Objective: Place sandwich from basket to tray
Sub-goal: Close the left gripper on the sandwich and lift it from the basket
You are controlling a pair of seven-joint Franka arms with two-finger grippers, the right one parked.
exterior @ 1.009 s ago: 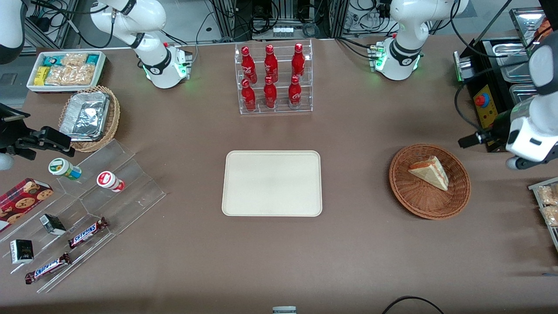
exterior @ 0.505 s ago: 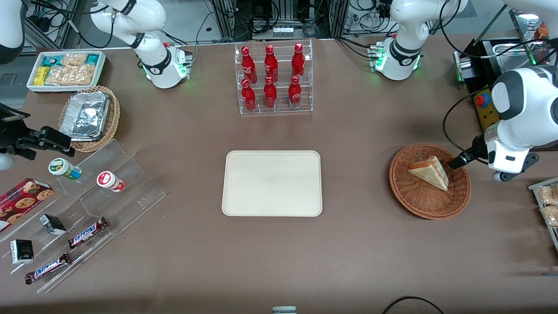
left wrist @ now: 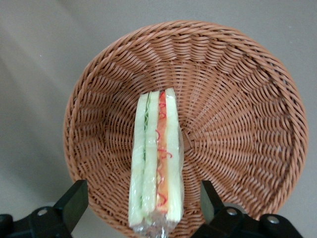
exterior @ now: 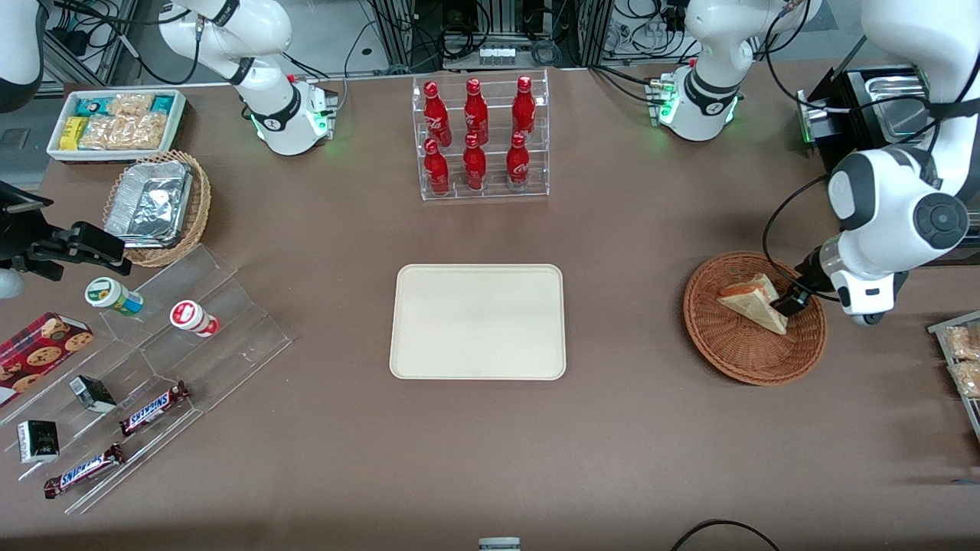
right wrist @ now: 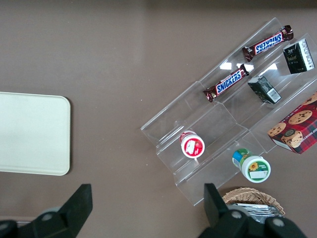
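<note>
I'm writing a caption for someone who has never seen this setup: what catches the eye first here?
The red bottles, six in a clear tiered rack, stand out in the table's middle, farther from the front camera than the bare cream tray. Toward the working arm's end, the gripper hangs open over the reddish-brown basket, its fingers either side of the layered sandwich lying inside.
</note>
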